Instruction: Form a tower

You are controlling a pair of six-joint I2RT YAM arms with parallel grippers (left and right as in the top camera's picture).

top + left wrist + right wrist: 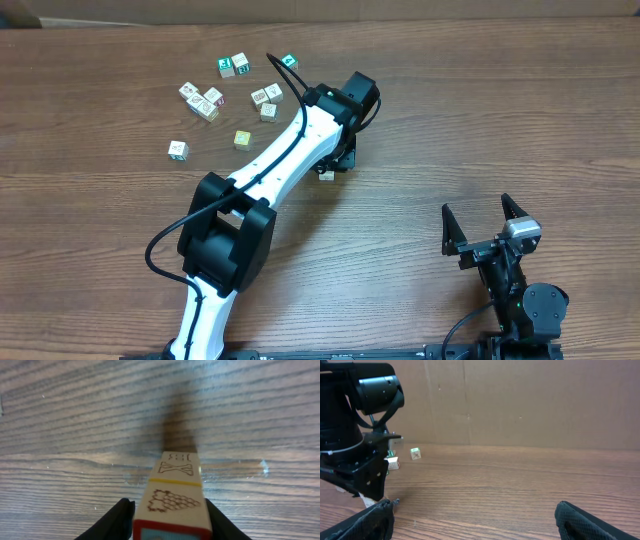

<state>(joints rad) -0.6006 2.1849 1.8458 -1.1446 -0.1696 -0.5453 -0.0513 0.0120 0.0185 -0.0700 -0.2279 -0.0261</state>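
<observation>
At upper left, loose cubes (211, 103) lie scattered, away from the tower (176, 485). The left hand (169, 507) flanks the tower, grip unclear; the right hand (475, 206) is wide. Wood-grain tabletop (500, 90), cardboard wall (530, 405) behind.

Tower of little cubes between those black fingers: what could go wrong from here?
The tower is narrow, and the left fingers sit close on both sides of its top cube. Pulling away crookedly might drag that cube or tip the stack. Also, the left arm lies close to the loose cubes, so swinging over for the next one might scatter them.
</observation>
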